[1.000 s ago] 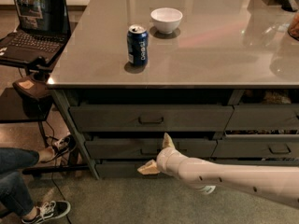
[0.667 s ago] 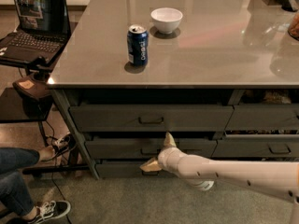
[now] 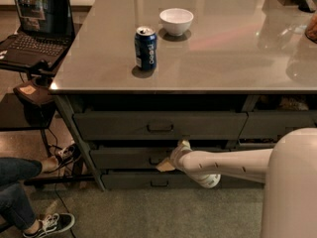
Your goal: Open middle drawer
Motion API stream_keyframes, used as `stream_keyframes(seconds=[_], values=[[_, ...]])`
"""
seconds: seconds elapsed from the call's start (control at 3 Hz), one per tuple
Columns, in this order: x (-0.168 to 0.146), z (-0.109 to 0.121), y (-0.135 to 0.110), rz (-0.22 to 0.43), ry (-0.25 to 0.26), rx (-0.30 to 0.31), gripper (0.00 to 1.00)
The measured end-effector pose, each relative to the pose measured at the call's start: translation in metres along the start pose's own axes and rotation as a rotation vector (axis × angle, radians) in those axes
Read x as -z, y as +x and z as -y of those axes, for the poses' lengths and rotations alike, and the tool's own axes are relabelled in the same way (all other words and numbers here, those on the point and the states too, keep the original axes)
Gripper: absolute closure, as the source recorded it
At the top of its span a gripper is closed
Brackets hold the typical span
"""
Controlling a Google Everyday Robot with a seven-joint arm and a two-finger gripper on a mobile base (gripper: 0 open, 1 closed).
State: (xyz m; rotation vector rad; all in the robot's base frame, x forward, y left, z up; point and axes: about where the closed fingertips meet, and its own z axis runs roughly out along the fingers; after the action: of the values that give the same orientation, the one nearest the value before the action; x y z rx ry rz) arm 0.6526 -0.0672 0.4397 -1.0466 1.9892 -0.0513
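Middle drawer (image 3: pixel 124 158), flat-fronted, behind end effector (image 3: pixel 173 155)

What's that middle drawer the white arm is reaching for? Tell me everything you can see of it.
The middle drawer is wide, shallow and dark grey, metal by the look, with a flat front. It sits between a taller drawer and a bottom drawer, and looks shut or nearly so. Its small dark pull at centre is mostly hidden by the robot's pale end effector, open, right at the front there.
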Motion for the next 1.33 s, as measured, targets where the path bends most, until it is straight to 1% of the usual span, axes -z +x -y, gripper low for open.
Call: stream_keyframes(seconds=[0.33, 0.67, 1.33], values=[[0.0, 0.0, 0.0, 0.0, 0.0, 0.0, 0.0], [-0.029, 0.01, 0.051, -0.106, 0.008, 0.03, 0.0], [-0.027, 0.013, 0.054, -0.119, 0.013, 0.023, 0.0]])
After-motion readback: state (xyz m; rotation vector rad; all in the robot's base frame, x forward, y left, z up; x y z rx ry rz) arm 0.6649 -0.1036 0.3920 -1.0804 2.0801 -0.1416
